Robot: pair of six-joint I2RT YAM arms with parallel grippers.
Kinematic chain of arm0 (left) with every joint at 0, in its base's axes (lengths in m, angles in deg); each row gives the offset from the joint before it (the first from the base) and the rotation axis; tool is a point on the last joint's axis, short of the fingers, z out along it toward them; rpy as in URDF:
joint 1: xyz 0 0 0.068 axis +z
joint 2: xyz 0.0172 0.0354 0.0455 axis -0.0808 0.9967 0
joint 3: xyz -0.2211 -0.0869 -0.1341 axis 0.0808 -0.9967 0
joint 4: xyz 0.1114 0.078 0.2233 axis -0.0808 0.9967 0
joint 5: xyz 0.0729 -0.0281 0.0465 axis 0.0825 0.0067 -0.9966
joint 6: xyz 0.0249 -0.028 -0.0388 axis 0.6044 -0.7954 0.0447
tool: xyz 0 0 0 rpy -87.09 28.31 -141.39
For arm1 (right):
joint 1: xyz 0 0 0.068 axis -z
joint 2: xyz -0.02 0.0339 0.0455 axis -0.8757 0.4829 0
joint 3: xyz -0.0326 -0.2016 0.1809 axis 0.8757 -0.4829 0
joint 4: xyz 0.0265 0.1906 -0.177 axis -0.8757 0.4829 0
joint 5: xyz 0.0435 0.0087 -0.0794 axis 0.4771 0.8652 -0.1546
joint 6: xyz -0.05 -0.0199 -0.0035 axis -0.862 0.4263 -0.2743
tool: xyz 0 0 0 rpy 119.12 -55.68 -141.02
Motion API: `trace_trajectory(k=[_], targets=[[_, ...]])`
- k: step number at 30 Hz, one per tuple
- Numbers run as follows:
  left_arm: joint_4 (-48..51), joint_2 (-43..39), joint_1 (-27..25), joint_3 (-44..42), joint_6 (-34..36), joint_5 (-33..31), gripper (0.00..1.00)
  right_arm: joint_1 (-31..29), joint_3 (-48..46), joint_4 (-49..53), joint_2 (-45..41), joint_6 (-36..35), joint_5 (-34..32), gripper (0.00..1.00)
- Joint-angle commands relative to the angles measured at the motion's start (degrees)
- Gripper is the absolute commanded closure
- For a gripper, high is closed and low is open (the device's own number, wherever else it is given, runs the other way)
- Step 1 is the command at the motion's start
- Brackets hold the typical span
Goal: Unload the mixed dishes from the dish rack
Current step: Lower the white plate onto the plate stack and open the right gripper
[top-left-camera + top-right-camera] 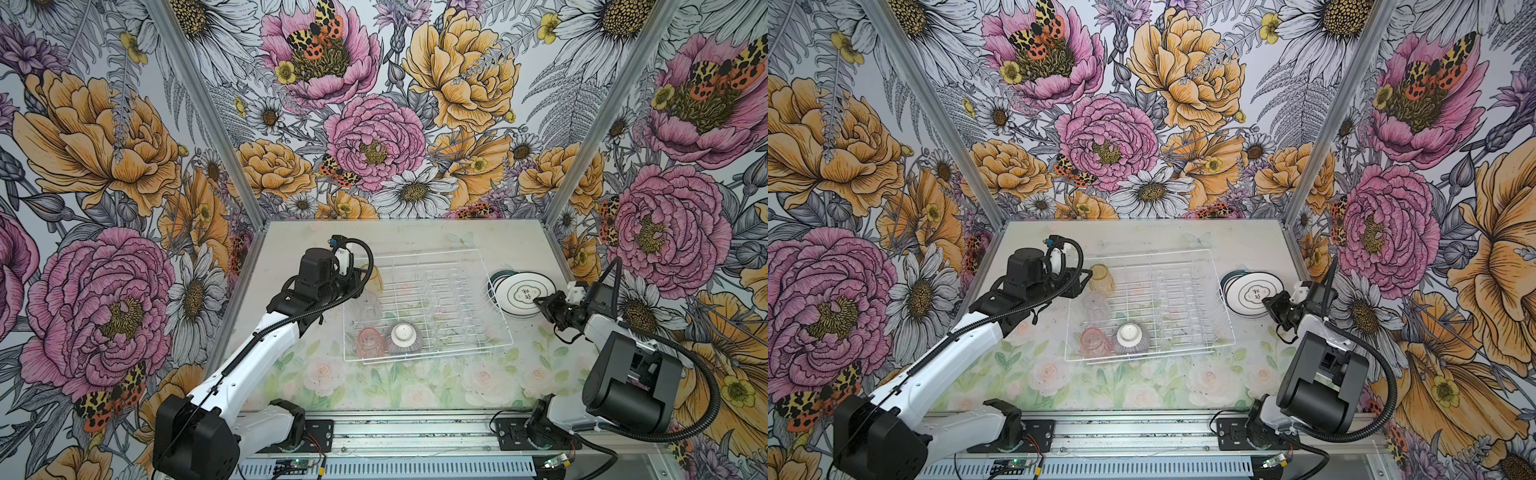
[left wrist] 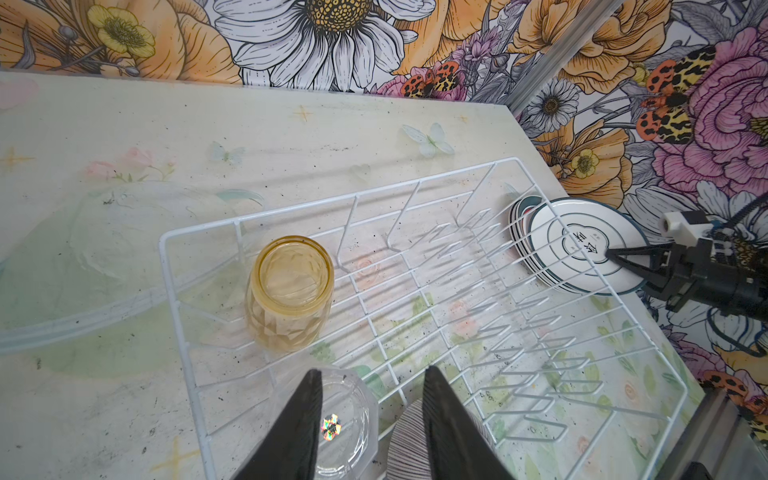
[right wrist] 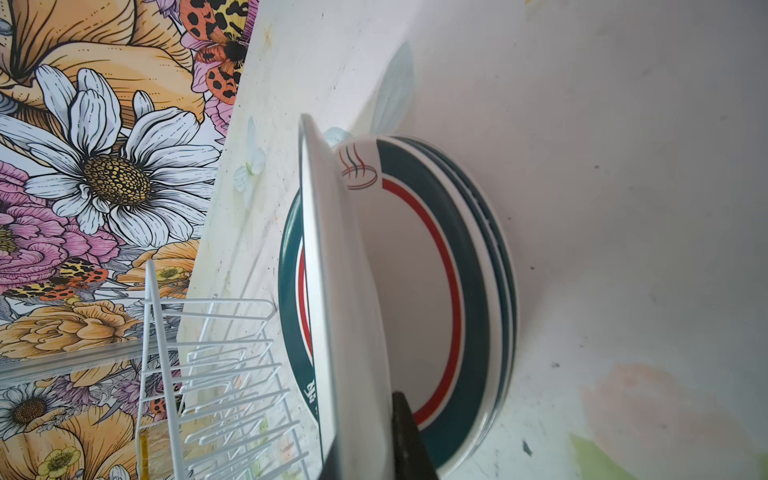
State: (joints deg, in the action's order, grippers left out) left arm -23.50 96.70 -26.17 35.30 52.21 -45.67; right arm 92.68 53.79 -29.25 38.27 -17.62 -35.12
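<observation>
Floral tabletop [image 1: 415, 237] | left jaws spread | right jaws pinch top plate [image 3: 345, 311] — tilted, wrist view only

Dish rack [image 1: 457, 349] mid-tabletop [image 1: 415, 395], three tumblers [image 1: 368, 306] inside along its 9 o'clock side, bowl [image 1: 404, 337] near 6 o'clock beside the nearest tumbler [image 1: 370, 343], stack of plates [image 1: 524, 296] outside at 3 o'clock.

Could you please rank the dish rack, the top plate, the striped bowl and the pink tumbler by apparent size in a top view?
Largest to smallest:
dish rack
top plate
striped bowl
pink tumbler
The last two look close; the bowl is slightly wider.
</observation>
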Motion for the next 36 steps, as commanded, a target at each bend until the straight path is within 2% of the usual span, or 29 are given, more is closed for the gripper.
trace_trajectory(k=[1,12,21,31,33,36], targets=[[-1.55,-0.25,0.54,-0.38,0.62,1.74,0.58,-0.70,-0.05,-0.16,0.57,-1.03,-0.77,0.71],[-1.64,-0.69,1.36,-1.17,1.00,2.60,0.58,-0.88,0.08,2.95,-0.77,-2.58,-2.19,0.59],[-3.07,-0.79,2.25,-2.57,0.92,3.83,0.58,-1.86,1.94,10.82,-3.65,-6.77,-8.54,0.59],[-4.32,-0.69,4.02,-4.03,0.83,5.52,0.58,-5.39,5.64,15.76,-0.83,-10.41,-16.47,0.60],[-4.49,-0.71,4.31,-4.23,0.86,5.74,0.58,-5.92,6.39,15.93,-0.36,-10.51,-17.31,0.56],[-4.86,-0.39,4.71,-4.43,0.83,5.99,0.58,-6.91,7.65,16.18,0.70,-10.61,-18.45,0.43]])
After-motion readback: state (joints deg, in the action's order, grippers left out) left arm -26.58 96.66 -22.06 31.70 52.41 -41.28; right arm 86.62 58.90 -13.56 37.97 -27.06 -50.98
